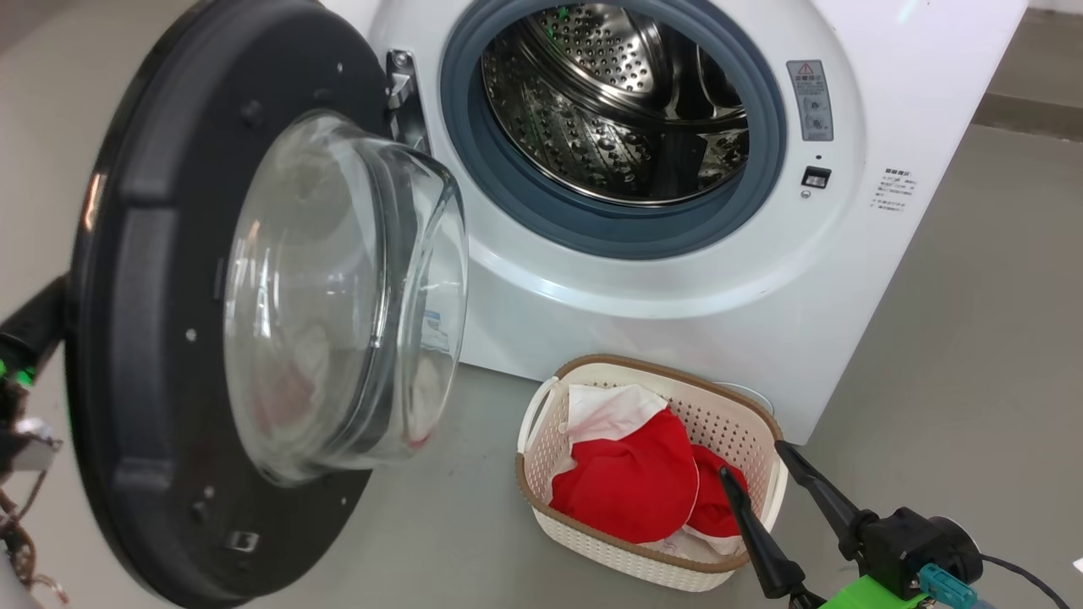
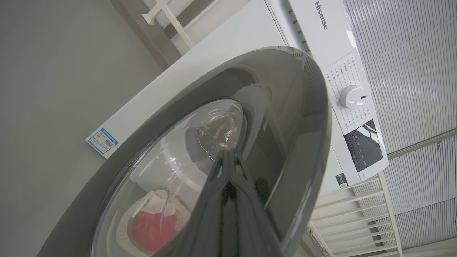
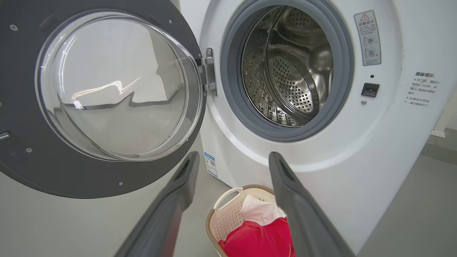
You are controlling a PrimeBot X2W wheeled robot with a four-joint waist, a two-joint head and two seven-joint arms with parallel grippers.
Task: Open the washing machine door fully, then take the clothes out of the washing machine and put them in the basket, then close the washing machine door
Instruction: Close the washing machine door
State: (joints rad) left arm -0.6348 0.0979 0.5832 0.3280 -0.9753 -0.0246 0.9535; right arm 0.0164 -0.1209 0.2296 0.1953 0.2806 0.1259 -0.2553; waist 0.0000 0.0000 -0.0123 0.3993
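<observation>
The washing machine [image 1: 677, 288] stands with its steel drum [image 1: 609, 101] showing no clothes. Its door [image 1: 127, 338] hangs open on the left, glass bowl [image 3: 114, 89] bulging toward me. The cream basket [image 1: 592, 541] sits on the floor before the machine and holds the red and white clothes [image 1: 634, 482]. My right gripper [image 1: 751, 457] hovers open just right of and above the basket; in the right wrist view my right gripper [image 3: 234, 159] frames the machine front over the basket [image 3: 228, 214]. My left gripper [image 2: 226, 154] is shut, its tips against the outer face of the door [image 2: 307, 125].
Grey floor [image 1: 973, 338] spreads to the right of the machine and in front of the basket. The open door takes up the left side. The control panel with a white dial [image 2: 351, 96] and a white railing [image 2: 357, 203] lie beyond the door.
</observation>
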